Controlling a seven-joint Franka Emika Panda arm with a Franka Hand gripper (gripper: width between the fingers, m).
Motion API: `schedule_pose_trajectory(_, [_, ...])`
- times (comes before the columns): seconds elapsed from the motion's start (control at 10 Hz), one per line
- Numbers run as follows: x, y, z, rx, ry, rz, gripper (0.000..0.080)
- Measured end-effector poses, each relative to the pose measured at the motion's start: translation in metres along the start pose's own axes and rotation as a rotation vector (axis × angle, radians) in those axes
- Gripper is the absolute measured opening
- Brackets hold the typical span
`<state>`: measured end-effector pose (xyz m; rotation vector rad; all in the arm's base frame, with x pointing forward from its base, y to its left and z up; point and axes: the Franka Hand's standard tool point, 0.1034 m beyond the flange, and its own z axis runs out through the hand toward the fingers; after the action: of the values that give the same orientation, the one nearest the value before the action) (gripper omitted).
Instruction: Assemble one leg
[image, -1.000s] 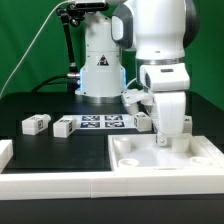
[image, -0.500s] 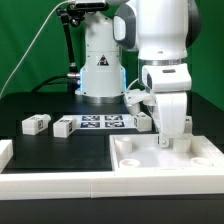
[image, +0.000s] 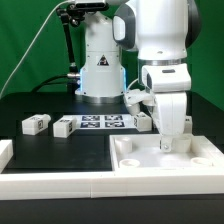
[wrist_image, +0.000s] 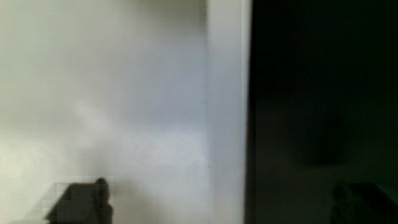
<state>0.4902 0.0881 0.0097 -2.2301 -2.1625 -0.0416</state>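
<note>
Four legs, small white blocks with black-and-white tags, lie on the black table: one (image: 37, 123) at the exterior view's left, one (image: 63, 127) beside it, one (image: 143, 121) just left of the gripper, and one partly hidden behind it. My gripper (image: 165, 141) points down over the far right part of the large white tray (image: 135, 158), close to its surface. In the wrist view the two dark fingertips (wrist_image: 79, 203) stand wide apart with nothing clamped between them. A blurred white surface (wrist_image: 125, 110) fills half that view and black table the other half.
The marker board (image: 100, 122) lies between the legs, in front of the robot's base (image: 100, 70). A white block (image: 5, 151) sits at the exterior view's left edge. A long white rim (image: 60, 185) runs along the front.
</note>
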Motion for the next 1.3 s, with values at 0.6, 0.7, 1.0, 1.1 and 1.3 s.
schedule_pose_trajectory(0.6, [0.004, -0.006, -0.028, -0.035, -0.008, 0.069, 0.0649])
schedule_pose_trajectory(0.7, [0.004, -0.007, -0.041, -0.051, -0.011, 0.086, 0.0649])
schedule_pose_trajectory(1.0, [0.001, -0.012, -0.048, -0.058, -0.013, 0.135, 0.0649])
schedule_pose_trajectory(1.1, [0.001, -0.012, -0.048, -0.058, -0.011, 0.185, 0.0649])
schedule_pose_trajectory(1.3, [0.001, -0.013, -0.048, -0.060, 0.006, 0.443, 0.0649])
